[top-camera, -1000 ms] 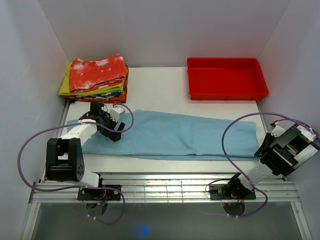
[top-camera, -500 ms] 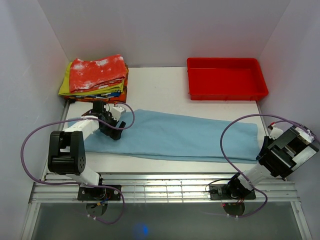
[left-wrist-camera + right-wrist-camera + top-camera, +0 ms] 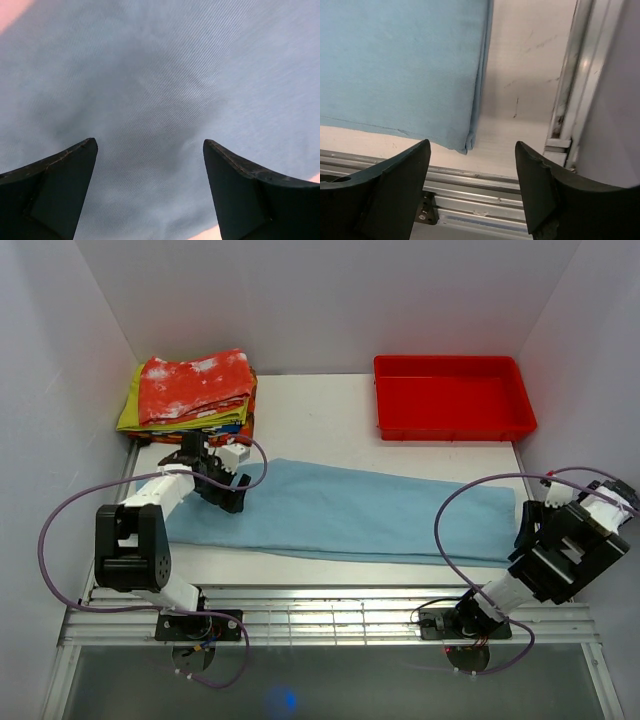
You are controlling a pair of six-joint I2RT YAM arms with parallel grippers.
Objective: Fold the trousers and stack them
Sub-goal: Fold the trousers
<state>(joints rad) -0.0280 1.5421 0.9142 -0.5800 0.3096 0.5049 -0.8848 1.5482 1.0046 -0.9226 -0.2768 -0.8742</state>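
From above, the trousers (image 3: 340, 510) lay flat as one long blue strip on the worktop (image 3: 320, 410). Their long axis ran from the left edge to the right edge. The left fingers (image 3: 230, 496) hung over the strip's left end, and the right fingers (image 3: 527, 525) stood just beside its right end, so each arm was nearest its own end. A pile of folded clothes (image 3: 190, 390) sat in the far-left corner, close beyond the left end. A red tray (image 3: 455, 400) sat in the far-right corner, apart from the cloth.

In the left wrist view, the left fingers (image 3: 50, 190) were spread with nothing between them. The trousers (image 3: 175, 75) filled the view beneath. Whether the tips touched the fabric could not be told.

In the right wrist view, the right fingers (image 3: 395, 185) were also spread and empty. The near-right corner of the trousers (image 3: 395, 65) lay just ahead of the gap, with the cloth running off to the left. Bare worktop (image 3: 520, 75) lay beside the hem, and a metal rail (image 3: 470, 182) ran along the near edge. Judging by this, that thin corner on a hard, smooth surface would need a low pinch, with little room toward the right edge.
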